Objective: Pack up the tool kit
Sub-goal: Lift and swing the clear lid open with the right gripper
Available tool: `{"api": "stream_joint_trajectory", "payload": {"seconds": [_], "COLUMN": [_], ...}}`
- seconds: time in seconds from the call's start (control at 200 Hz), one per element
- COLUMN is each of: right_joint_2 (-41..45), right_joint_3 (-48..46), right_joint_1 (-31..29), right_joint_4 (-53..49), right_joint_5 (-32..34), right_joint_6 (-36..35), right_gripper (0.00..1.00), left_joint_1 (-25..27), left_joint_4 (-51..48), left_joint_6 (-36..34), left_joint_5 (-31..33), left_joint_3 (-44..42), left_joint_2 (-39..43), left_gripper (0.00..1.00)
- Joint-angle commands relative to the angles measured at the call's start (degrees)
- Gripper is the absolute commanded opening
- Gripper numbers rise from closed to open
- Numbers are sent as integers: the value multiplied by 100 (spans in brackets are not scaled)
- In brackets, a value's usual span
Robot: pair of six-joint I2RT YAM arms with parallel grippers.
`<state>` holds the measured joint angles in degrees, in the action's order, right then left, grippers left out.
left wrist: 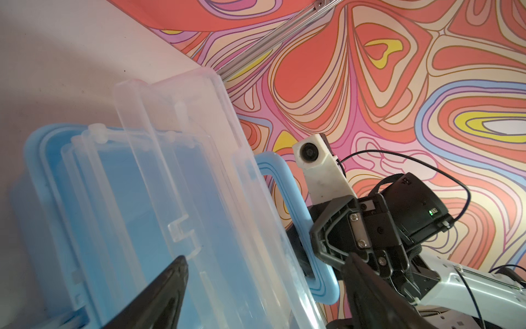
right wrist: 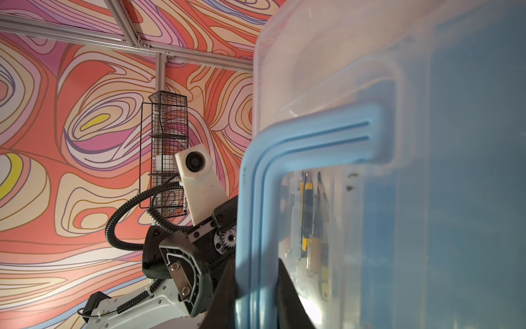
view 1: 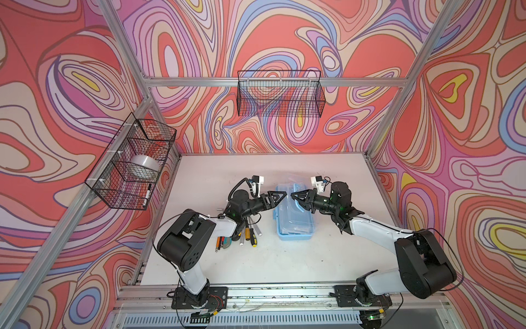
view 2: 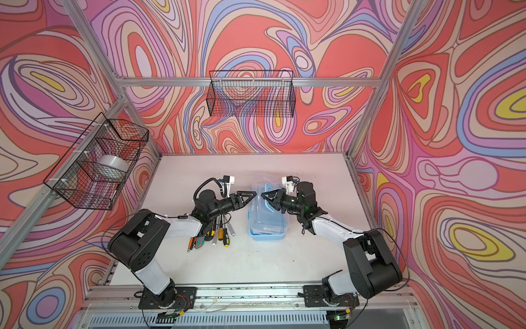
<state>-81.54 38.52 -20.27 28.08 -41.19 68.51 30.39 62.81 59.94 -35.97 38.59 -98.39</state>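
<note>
A white surface point(view 1: 270, 262), flecked with small dark marks, forms the floor of a cell framed in aluminium bars point(view 1: 227, 82). The walls point(view 1: 469, 114) around it carry a swirling print of red, pink, lilac, blue and yellow. A black wire basket point(view 1: 280, 94) hangs on the back bar. A compartmented wire basket point(view 1: 131, 162) hangs on the left-side bar and holds a pale roll of tape point(view 1: 143, 166) and a marker point(view 1: 147, 195). Both arms are mounted on a rail point(view 1: 284, 292) along the near edge.

The light-blue tool kit case point(view 1: 293, 236) sits near mid-surface, a little right of centre, with its long side running away from the rail. Its clear lid point(left wrist: 199, 171) appears tilted up off the base. The right hand point(view 1: 296, 199) is closed around the lid's light-blue handle point(right wrist: 253, 228) (the right wrist view shows the bar pinched between the two fingers). The left hand point(view 1: 277, 199) is spread wide at the case's left edge and grips nothing; whether a finger touches the lid I cannot tell. Loose screwdrivers point(view 1: 252, 236) and a utility knife point(view 1: 226, 243) lie clustered just left of the case, partly under the left forearm.
</note>
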Motion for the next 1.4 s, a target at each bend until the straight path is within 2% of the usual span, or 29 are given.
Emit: {"api": "stream_joint_trajectory", "payload": {"seconds": [0.0,0.29,0.401,0.496,0.756,0.951,1.011,1.056,1.142,1.242,1.312,1.397], "right_joint_2": [200,179,57,-160,-546,-621,-595,-528,-275,242,588,835], "right_joint_3": [62,97,12,-126,-263,-258,-248,-255,-224,52,325,529], "right_joint_1": [-56,56,76,76,76,76,78,84,98,100,110,128], "right_joint_4": [519,527,870,1641,2185,2114,1986,1829,1145,-480,-1473,-2130], "right_joint_5": [-228,-359,-495,-652,-738,-799,-797,-760,-549,-114,181,387], "right_joint_6": [-51,-62,92,517,720,660,566,451,45,-839,-1525,-1903], "right_gripper": [0,0,0,0,0,0,13,33,53,64,67,69], "left_joint_1": [51,46,37,37,46,52,57,65,72,89,107,139], "left_joint_4": [293,116,-151,-278,-171,126,168,190,96,-238,-493,-711], "left_joint_6": [39,-110,-301,-400,-238,32,93,107,90,-53,-185,-283], "left_joint_5": [-64,55,29,16,-140,-275,-276,-257,-211,-189,-200,-187], "left_joint_3": [55,-213,-236,-223,97,373,417,426,455,558,668,784], "left_joint_2": [-32,227,360,417,180,-127,-186,-198,-136,12,111,179], "left_gripper": [86,86,86,87,87,87,87,87,86,86,87,87]}}
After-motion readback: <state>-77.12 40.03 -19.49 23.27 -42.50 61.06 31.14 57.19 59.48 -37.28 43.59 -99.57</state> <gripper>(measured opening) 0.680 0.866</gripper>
